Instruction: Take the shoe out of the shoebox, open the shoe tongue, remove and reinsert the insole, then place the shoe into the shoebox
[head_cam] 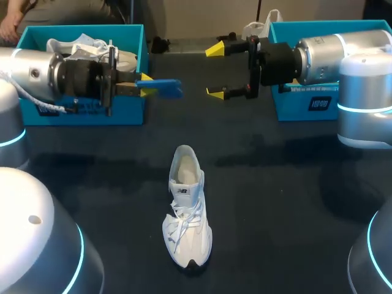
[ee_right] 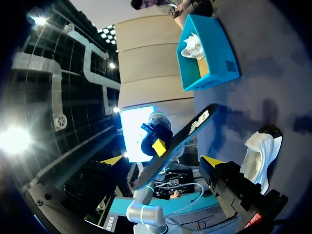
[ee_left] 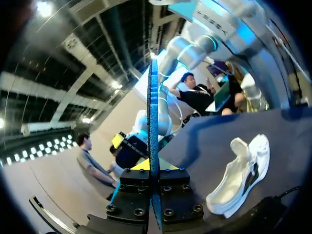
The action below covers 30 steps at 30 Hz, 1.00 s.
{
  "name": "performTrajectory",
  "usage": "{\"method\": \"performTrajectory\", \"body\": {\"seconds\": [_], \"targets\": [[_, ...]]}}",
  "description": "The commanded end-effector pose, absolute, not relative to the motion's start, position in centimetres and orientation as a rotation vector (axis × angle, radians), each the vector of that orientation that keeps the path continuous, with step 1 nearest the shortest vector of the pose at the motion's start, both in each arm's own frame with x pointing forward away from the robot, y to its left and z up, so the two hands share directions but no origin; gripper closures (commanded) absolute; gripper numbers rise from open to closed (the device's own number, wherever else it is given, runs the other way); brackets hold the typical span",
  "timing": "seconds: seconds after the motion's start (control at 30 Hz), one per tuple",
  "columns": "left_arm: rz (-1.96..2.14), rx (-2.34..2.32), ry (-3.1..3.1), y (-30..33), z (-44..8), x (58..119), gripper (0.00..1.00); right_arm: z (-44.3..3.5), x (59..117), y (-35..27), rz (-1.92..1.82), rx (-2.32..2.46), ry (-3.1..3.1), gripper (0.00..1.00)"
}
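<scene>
The white shoe (head_cam: 187,211) lies on the dark table (head_cam: 282,208), toe toward the robot and well apart from both boxes. Its blue insole (head_cam: 162,87) is pinched in the left gripper (head_cam: 144,86), in the air in front of the left teal shoebox (head_cam: 92,115), which contains another white shoe (head_cam: 92,48). The right gripper (head_cam: 215,71), fingers spread wide and holding nothing, faces the insole near the right shoebox (head_cam: 303,105).

Robot lab: 2 arms (head_cam: 331,52), table (head_cam: 275,202)

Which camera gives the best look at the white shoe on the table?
The head view: the white shoe stands whole, seen from above, with laces and opening clear. The left wrist view shows it from the side; the right wrist view shows it partly hidden.
</scene>
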<state>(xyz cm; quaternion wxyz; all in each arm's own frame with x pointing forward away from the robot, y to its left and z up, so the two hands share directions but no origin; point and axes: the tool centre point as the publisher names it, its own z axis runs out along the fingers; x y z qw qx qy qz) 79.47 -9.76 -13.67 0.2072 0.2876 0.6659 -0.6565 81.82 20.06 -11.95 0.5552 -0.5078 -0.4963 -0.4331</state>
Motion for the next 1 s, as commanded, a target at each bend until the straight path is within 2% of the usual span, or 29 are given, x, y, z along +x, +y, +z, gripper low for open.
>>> {"method": "performTrajectory", "body": {"seconds": [0.03,0.4,0.87,1.0], "targets": [[-2.014,0.536,2.092,-9.4,-13.6,79.4,1.0,-11.9,81.8,20.1,-1.021,-1.204,-1.175,0.0],[-2.019,0.506,2.111,-9.3,-13.4,79.3,1.0,-11.9,81.8,20.1,-1.021,-1.204,-1.175,0.0],[-2.154,-0.465,2.447,-9.5,-14.0,79.2,1.0,-11.9,81.8,20.1,-1.021,-1.204,-1.175,0.0],[-1.993,-0.355,2.342,-9.6,-14.0,79.1,1.0,-11.9,81.8,20.1,-1.021,-1.204,-1.175,0.0]]}}
